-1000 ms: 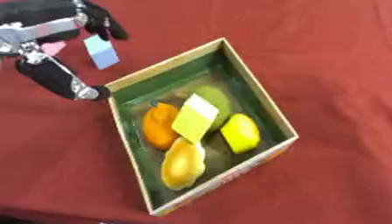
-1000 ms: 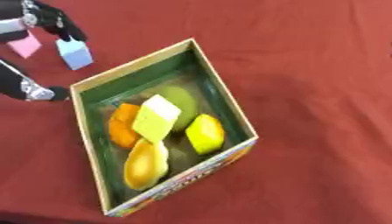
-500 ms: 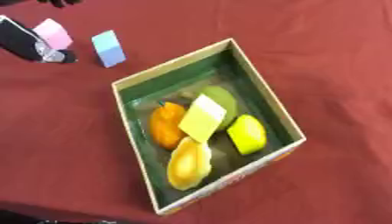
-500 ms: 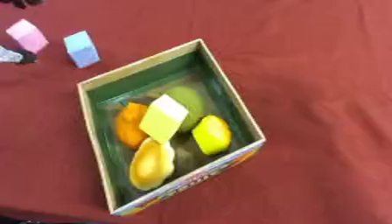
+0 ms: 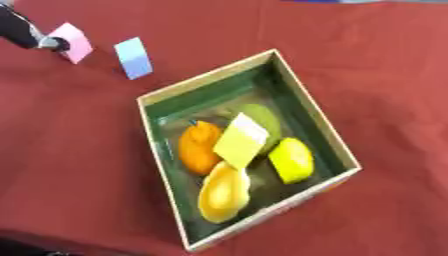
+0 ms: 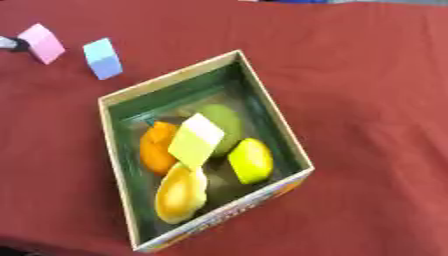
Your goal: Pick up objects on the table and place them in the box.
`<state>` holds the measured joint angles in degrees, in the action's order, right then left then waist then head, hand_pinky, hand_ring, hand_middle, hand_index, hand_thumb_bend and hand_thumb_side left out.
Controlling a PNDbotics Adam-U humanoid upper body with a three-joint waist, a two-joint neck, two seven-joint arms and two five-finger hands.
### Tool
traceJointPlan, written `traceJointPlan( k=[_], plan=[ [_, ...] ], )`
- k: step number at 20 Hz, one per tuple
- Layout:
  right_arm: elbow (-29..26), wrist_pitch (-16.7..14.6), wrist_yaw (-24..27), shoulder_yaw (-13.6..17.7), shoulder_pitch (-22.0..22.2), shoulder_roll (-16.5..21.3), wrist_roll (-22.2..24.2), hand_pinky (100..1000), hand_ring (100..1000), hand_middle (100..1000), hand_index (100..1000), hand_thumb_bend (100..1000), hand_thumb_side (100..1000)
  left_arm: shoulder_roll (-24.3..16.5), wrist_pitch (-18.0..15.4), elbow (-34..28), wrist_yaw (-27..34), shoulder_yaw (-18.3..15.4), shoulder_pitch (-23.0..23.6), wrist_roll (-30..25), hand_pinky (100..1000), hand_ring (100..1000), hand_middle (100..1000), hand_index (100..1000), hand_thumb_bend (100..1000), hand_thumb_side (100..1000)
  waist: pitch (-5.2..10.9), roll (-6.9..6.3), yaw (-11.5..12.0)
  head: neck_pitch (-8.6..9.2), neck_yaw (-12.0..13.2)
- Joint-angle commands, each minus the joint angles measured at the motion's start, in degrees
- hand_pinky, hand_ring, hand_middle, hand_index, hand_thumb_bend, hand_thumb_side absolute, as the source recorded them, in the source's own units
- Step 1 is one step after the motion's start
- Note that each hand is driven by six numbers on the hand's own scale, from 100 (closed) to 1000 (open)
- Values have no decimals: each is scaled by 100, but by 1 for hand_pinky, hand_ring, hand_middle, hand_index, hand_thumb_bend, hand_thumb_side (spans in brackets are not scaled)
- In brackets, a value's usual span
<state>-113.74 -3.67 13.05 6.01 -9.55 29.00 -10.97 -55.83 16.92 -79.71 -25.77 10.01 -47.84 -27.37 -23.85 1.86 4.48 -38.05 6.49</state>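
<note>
- Fruit fills the box [image 5: 166, 145] on the red counter [image 5: 376, 65]: an orange fruit [image 5: 197, 147], a green fruit [image 5: 262, 120], a lemon [image 5: 291, 160], a yellow-orange fruit [image 5: 223, 192], with a pale yellow block [image 5: 240, 141] leaning across them.
- Outside, at upper left, stand a pink block [image 5: 72, 42] and, just beside it, a light blue block [image 5: 134, 57].
- Left robot hand [image 5: 22, 31] shows only as a dark part touching the pink block; whether its fingers are spread or pinching, I cannot tell.

A red cloth covers the table [image 5: 385, 70]. On it sits an open box [image 5: 328, 137], set askew near the middle. Up left of the box stand a blue block [image 5: 133, 57] and a pink block [image 5: 72, 42], near each other but apart.
</note>
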Motion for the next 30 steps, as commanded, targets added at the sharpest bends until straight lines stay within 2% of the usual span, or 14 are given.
traceJointPlan(
  k=[1, 11, 15, 30],
  plan=[
    [-85, -9, -44, 62, -24, 97, -31, 841, 805, 698, 836, 100, 755, -20, 43, 418, -259, -117, -244, 23, 851, 802, 768, 849, 591, 100, 88, -13, -25, 110, 47],
    [-85, 9, -74, 57, -40, 76, -62, 840, 804, 697, 835, 100, 761, 321, 97, 1391, -138, -302, -686, 35, 861, 820, 792, 875, 542, 119, -42, 8, -107, 218, 81],
    [-85, 22, -77, 56, -49, 58, -72, 840, 803, 696, 834, 100, 764, 360, 133, 1580, -232, -361, -758, 50, 861, 820, 789, 874, 556, 132, -86, 12, -107, 241, 89],
    [-85, 20, -100, 66, -64, 0, -92, 840, 802, 694, 833, 100, 771, 492, 205, 1990, -431, -429, -834, 122, 845, 809, 756, 857, 522, 164, -247, 86, -143, 349, 185]
  ],
)
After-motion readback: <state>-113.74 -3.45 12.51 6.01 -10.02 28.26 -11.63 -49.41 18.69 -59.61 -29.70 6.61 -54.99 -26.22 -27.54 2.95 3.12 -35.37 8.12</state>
